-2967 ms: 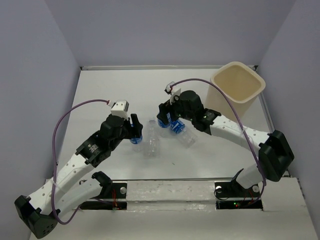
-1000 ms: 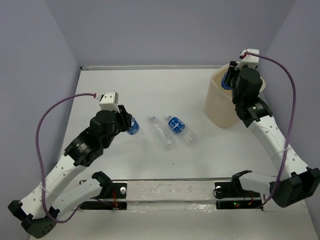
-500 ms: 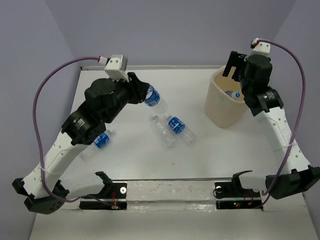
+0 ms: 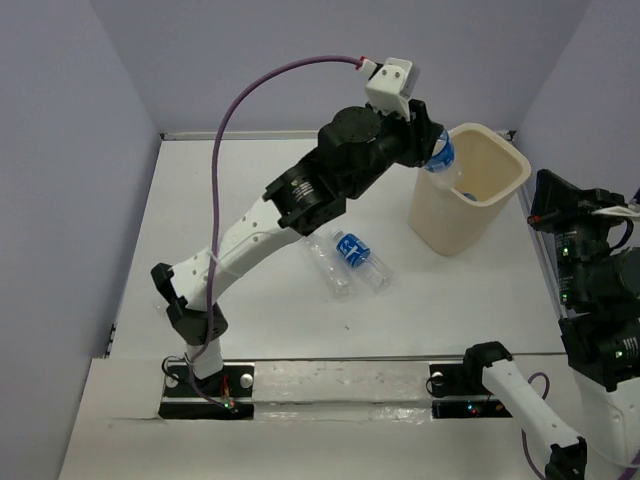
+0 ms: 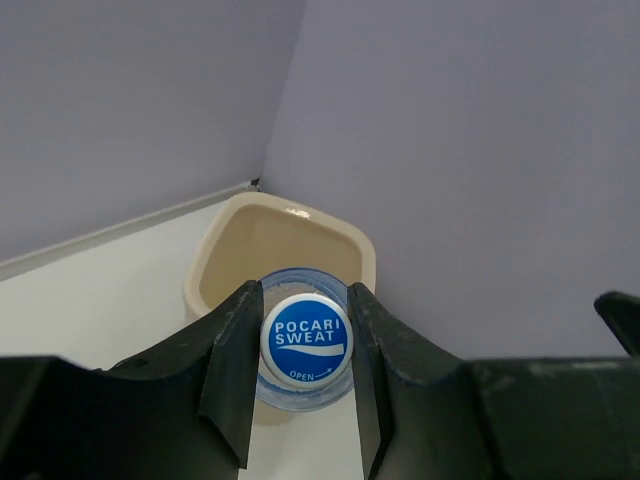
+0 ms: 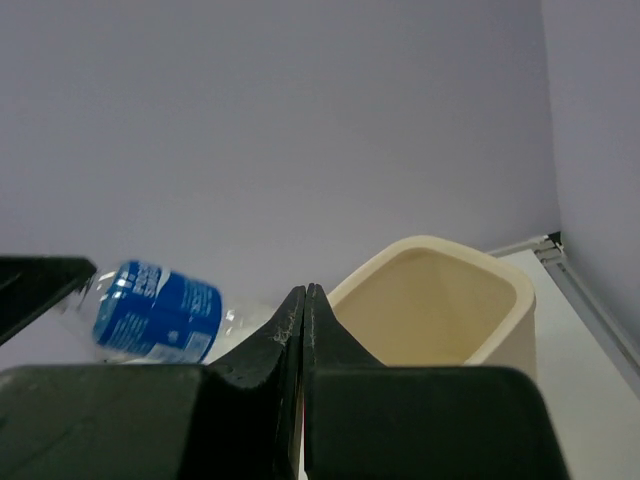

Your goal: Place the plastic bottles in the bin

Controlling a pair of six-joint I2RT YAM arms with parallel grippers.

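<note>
Two bottles lie side by side mid-counter (image 4: 230,190): plain bottle (image 4: 326,266) on the left, labelled bottle (image 4: 360,260) on the right. Left tool (image 4: 428,138) is up high, clamped on a third bottle (image 4: 440,152) at the left rim of the bin (image 4: 480,215). Right tool (image 6: 303,310) is off right, fingers pressed together, empty.

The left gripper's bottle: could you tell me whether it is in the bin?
Out: the left gripper holds the bottle midair, over the bin's rim.
</note>
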